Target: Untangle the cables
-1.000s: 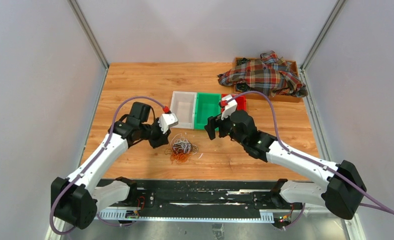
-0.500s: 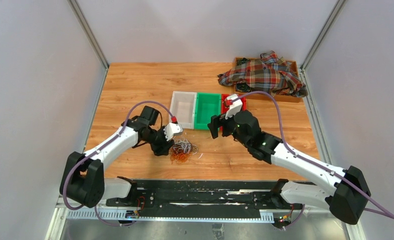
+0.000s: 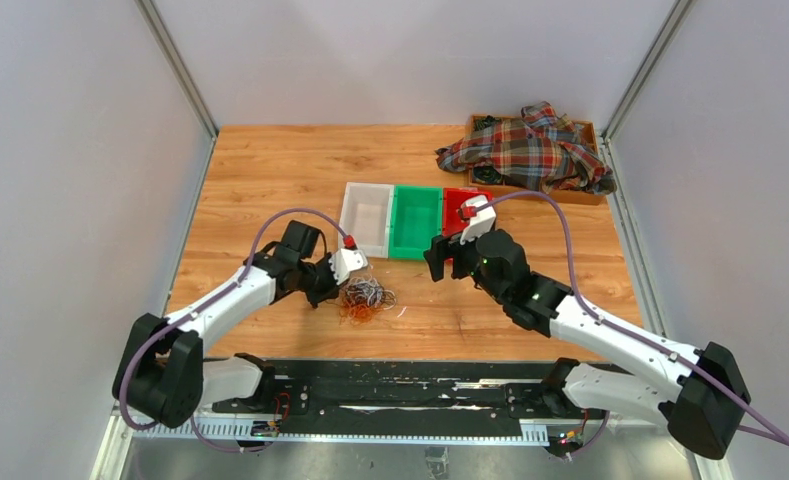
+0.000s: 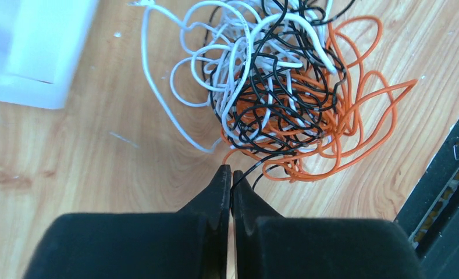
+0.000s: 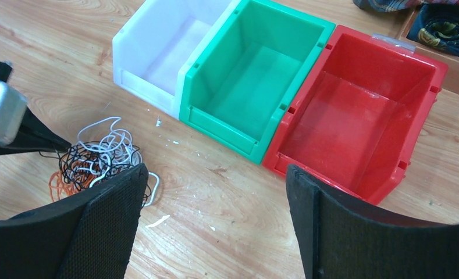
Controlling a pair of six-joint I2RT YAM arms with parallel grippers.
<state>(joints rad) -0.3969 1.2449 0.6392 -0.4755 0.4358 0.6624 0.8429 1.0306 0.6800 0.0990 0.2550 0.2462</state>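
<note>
One wooden table (image 3: 270,170), pale grain, scuffed, flecked with white specks near the bins. Grey walls (image 3: 70,150) on three sides, metal posts (image 3: 175,65) at the far corners, black rail (image 3: 390,385) along the near edge.

Three bins in a touching row, mid-table, left to right: white bin (image 5: 148,87), green bin (image 5: 215,122), red bin (image 5: 331,174).

One wooden tray (image 3: 588,127), far right corner, with a plaid cloth (image 3: 525,150) heaped over it.

One tangle of cables (image 4: 273,87), white, black and orange, lying on the table just in front of the white bin, left of centre.

Left gripper (image 4: 231,174): low at the tangle's edge, jaws closed almost to touching. A black strand runs into the gap and seems pinched there, though the tips hide its end.

Right gripper (image 5: 215,180): jaws spread wide, nothing between them, above the table in front of the green bin and red bin, apart from the tangle.
</note>
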